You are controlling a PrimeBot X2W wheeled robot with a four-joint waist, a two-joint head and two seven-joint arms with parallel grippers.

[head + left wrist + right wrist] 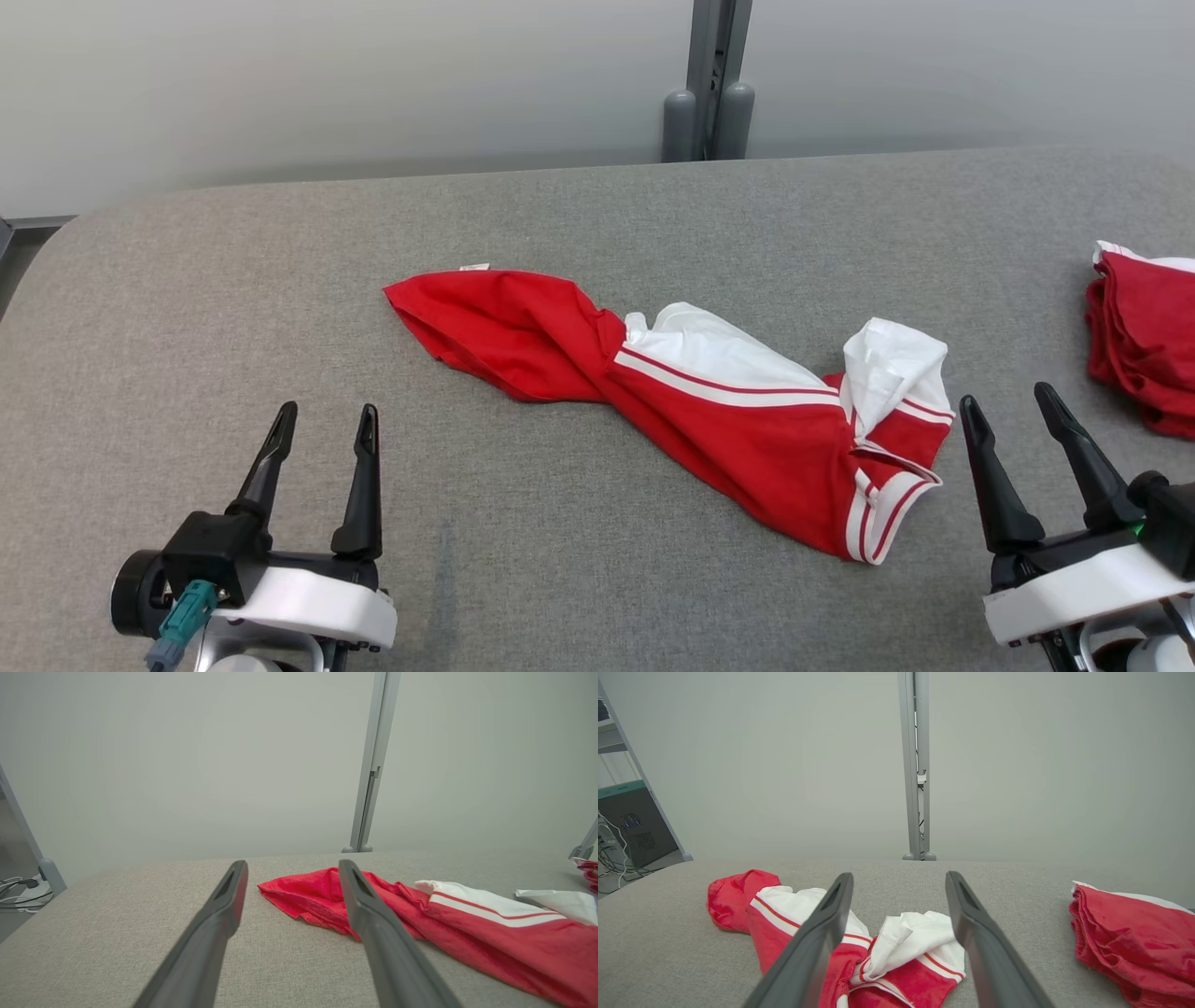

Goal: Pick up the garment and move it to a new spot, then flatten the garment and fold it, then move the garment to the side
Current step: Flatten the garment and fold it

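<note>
A red garment [691, 401] with white panels and red-white stripes lies crumpled and twisted across the middle of the grey table [579, 215]. It also appears in the left wrist view [467, 933] and the right wrist view [887, 952]. My left gripper [322, 422] hovers open at the lower left, clear of the cloth. At the lower right my right gripper [1010, 403] stands open just beside the garment's white striped end, holding nothing. Between the left fingers [219, 914] lies bare table. The right fingers [971, 924] frame the bunched white end.
A second red garment [1144, 341] lies piled at the table's right edge, seen too in the right wrist view [1134, 938]. A grey post [709, 84] stands behind the table's far edge. Cables and equipment [626, 835] sit off the left side.
</note>
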